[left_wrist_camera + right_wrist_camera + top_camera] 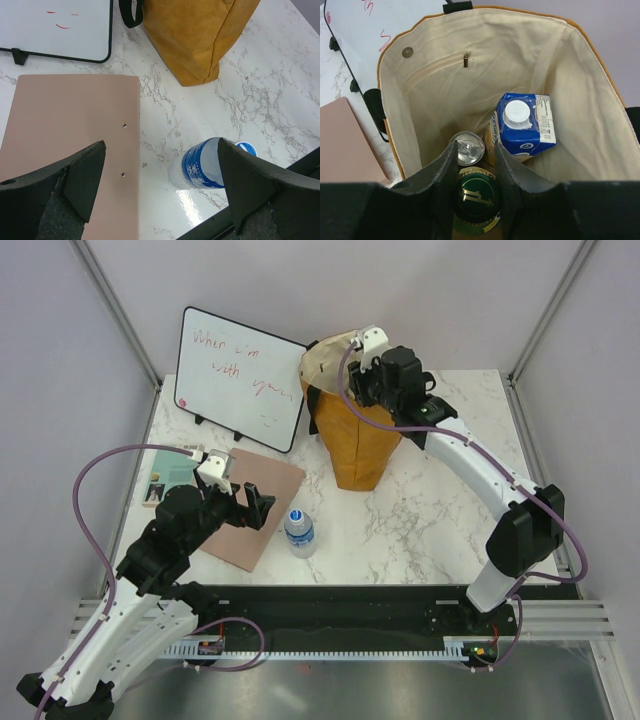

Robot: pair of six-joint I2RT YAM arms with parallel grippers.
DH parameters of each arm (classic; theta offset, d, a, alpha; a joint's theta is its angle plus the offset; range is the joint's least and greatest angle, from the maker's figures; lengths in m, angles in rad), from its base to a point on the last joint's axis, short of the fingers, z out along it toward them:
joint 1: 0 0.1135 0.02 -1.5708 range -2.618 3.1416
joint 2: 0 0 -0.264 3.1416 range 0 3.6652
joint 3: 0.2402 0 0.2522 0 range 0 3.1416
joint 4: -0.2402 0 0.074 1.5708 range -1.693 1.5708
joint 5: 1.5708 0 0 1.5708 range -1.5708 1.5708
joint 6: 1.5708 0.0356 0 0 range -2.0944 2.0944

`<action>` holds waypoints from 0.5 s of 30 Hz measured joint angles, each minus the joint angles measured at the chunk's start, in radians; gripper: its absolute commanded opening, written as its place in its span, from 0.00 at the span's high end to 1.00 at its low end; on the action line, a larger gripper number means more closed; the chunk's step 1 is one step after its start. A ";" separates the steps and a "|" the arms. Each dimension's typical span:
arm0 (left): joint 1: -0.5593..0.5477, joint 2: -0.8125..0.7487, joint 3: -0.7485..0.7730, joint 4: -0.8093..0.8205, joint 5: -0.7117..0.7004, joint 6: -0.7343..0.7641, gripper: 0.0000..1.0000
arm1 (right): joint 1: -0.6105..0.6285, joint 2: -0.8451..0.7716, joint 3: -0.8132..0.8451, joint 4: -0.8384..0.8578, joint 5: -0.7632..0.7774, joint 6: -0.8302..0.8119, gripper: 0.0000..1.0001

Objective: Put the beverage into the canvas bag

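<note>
so the right pincer is pinching a green-capped bottle at the open mouth of the canvas bag, can and blue carton inside. looks like the drop-in step: lower, then let go. left pincer is spread by a water bottle in front of the bag.

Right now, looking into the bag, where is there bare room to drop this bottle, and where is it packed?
Free: bare lining of the canvas bag under the zip pocket, and right of the blue carton. Crowded: the near side, where the can and carton stand together beside the green-capped bottle in the right end effector.
</note>
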 measured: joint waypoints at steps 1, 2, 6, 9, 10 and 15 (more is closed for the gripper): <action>0.000 0.000 0.000 0.000 0.000 0.000 0.00 | -0.004 -0.002 -0.009 0.002 0.000 0.001 1.00; 0.000 0.000 0.000 0.000 0.000 0.000 0.00 | -0.006 -0.006 -0.019 0.007 0.000 0.004 1.00; 0.000 0.000 0.000 0.000 0.000 0.000 0.00 | -0.017 -0.033 -0.068 0.024 0.000 0.011 1.00; 0.000 0.000 0.000 0.000 0.000 0.000 0.00 | -0.022 -0.052 -0.098 0.030 -0.002 0.019 1.00; 0.000 0.000 0.000 0.000 0.000 0.000 0.00 | -0.024 -0.055 -0.104 0.031 -0.004 0.024 1.00; 0.000 0.000 0.000 0.000 0.000 0.000 0.00 | -0.039 -0.057 -0.111 0.029 -0.025 0.038 1.00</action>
